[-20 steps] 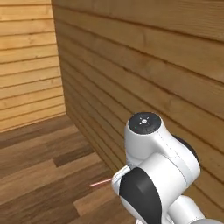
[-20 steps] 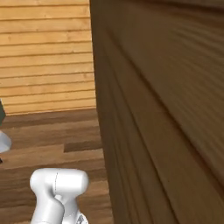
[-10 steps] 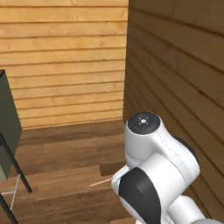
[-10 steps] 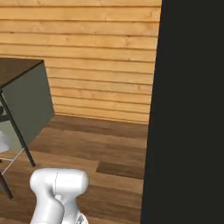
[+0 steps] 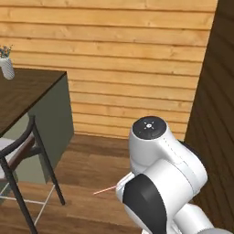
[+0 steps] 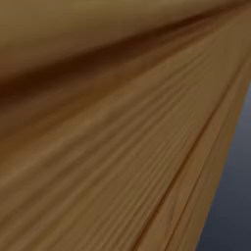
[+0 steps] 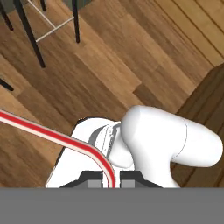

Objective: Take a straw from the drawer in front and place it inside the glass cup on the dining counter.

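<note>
In the hand view the gripper [image 7: 110, 182] sits at the bottom centre of the frame, its two dark fingertips [image 7: 89, 183] close together and clamped on the straw [image 7: 57, 136]. The straw, red with a pale stripe along it, rises from between the tips, bends sharply and runs out to the left edge of the frame, over the wooden floor [image 7: 109, 48] seen beyond it. Thin dark stool legs [image 7: 28, 30] stand in the upper left of that frame.

In the left base view the straw [image 5: 105, 190] shows as a thin pink line at the lower centre, sticking out to the left from behind the white arm, above the floor. The dining counter [image 5: 27, 89] takes the left of the frame, a dark wood top over a green base panel. A small white vase [image 5: 6, 67] with flowers stands on its top at the upper left edge. A stool [image 5: 20, 157] with dark legs stands in front of the counter at the lower left. A plank wall [image 5: 137, 68] runs behind.

In the right base view a brown wood surface [image 6: 98, 137] lies very close to the camera
</note>
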